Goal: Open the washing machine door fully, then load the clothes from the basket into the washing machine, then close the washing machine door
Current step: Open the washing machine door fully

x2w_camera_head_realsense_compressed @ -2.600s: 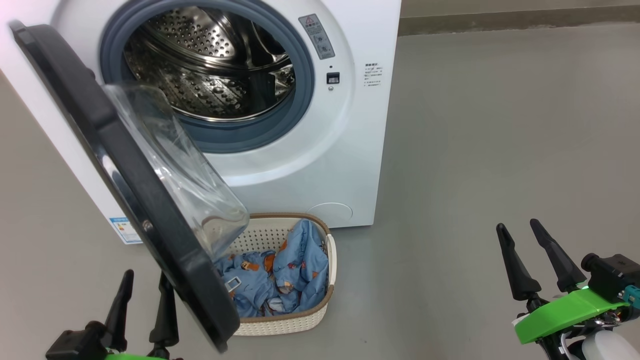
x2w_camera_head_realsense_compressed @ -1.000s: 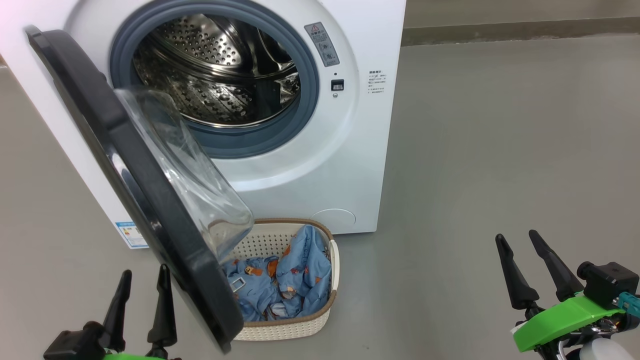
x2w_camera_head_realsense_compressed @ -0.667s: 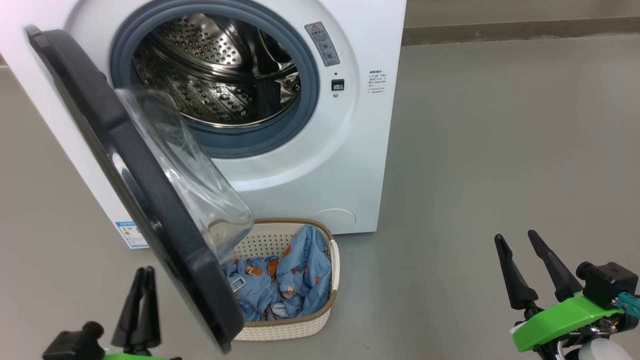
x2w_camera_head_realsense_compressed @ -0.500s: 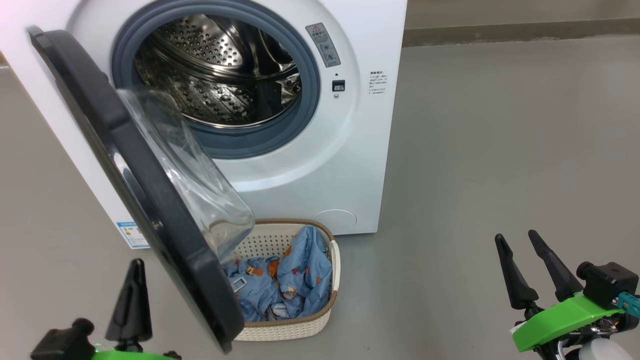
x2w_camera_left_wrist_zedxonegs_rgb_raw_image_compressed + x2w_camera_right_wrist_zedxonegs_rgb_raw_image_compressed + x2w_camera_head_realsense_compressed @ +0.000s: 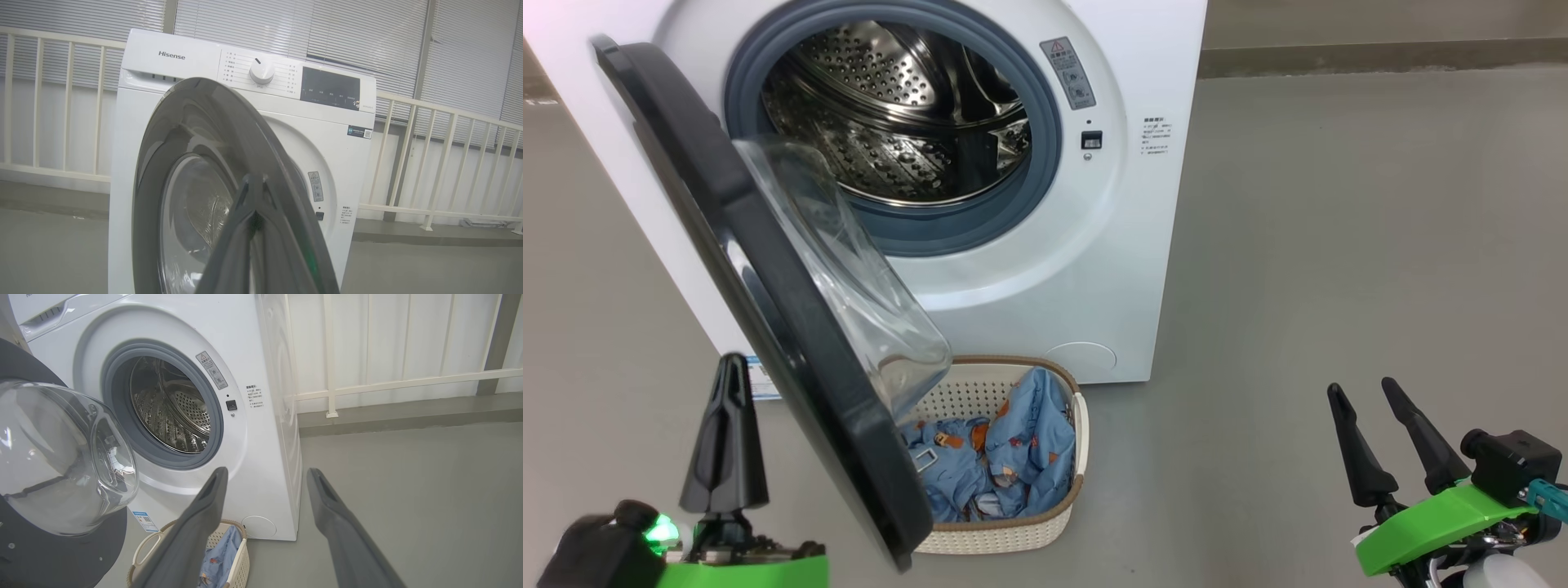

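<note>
The white washing machine [image 5: 1094, 245] stands ahead with its steel drum [image 5: 890, 106] exposed. The washing machine door [image 5: 768, 327] hangs partly swung out to the left, and its glass bowl [image 5: 849, 278] reaches over the basket's left end. The basket [image 5: 1001, 535] sits on the floor at the machine's foot and holds the light blue clothes [image 5: 1005, 457]. My left gripper [image 5: 731, 363] is shut on nothing, just left of the door's outer face [image 5: 192, 163]; its joined fingers [image 5: 253, 192] point at the door's edge. My right gripper [image 5: 1360, 388] is open and empty, far right of the basket.
Grey floor [image 5: 1339, 245] spreads wide to the right of the machine. A white railing [image 5: 367, 384] and closed blinds [image 5: 327, 28] stand behind it. The basket [image 5: 241, 559] and clothes [image 5: 220, 551] lie well to the left of my open right gripper [image 5: 266, 471].
My left gripper's fingers have closed together and the arm has come up a little beside the door. The camera has shifted slightly. The right gripper has stayed put.
</note>
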